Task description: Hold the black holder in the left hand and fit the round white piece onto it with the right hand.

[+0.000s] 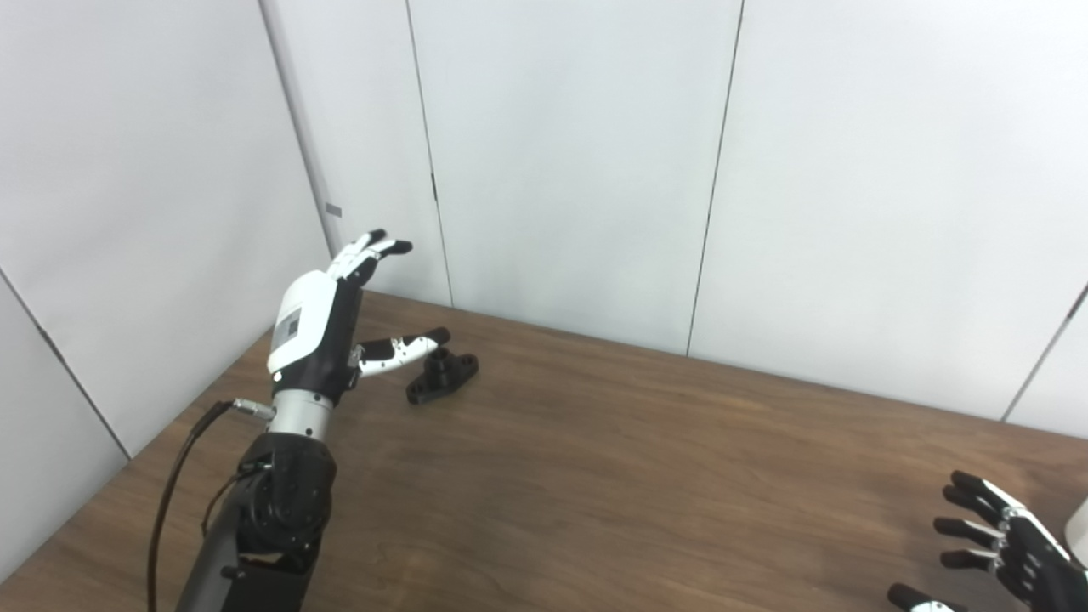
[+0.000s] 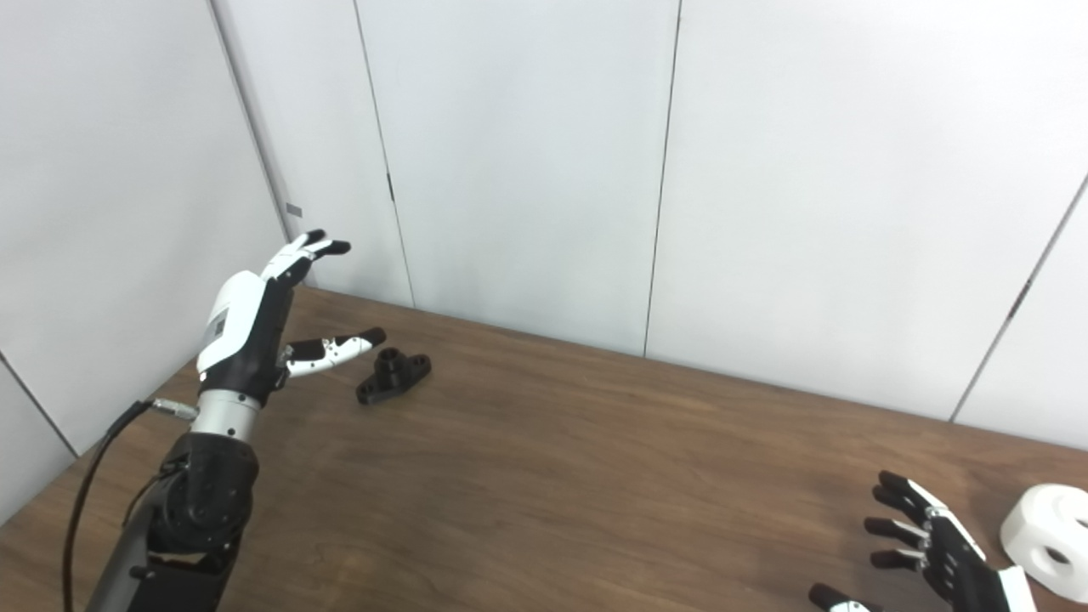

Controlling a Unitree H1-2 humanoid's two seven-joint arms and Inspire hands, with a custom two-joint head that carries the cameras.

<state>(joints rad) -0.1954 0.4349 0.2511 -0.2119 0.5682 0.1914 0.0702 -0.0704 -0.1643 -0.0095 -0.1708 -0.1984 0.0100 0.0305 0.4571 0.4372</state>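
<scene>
Two open hands, neither part picked up yet.

From the left eye view I see my left hand (image 1: 327,327) at left of centre, raised, fingers spread and thumb stretched toward the black holder (image 1: 442,375), which lies on the table (image 1: 637,476) just beside the thumb tip; I cannot tell whether they touch. To grasp well, I judge I should lower the palm and close around the holder's base, leaving its raised boss free. From the right eye view, my right hand (image 2: 922,552) sits in the lower right corner, fingers apart, holding nothing, just left of the round white piece (image 2: 1050,540) on the table; it should take the piece by its rim.
</scene>
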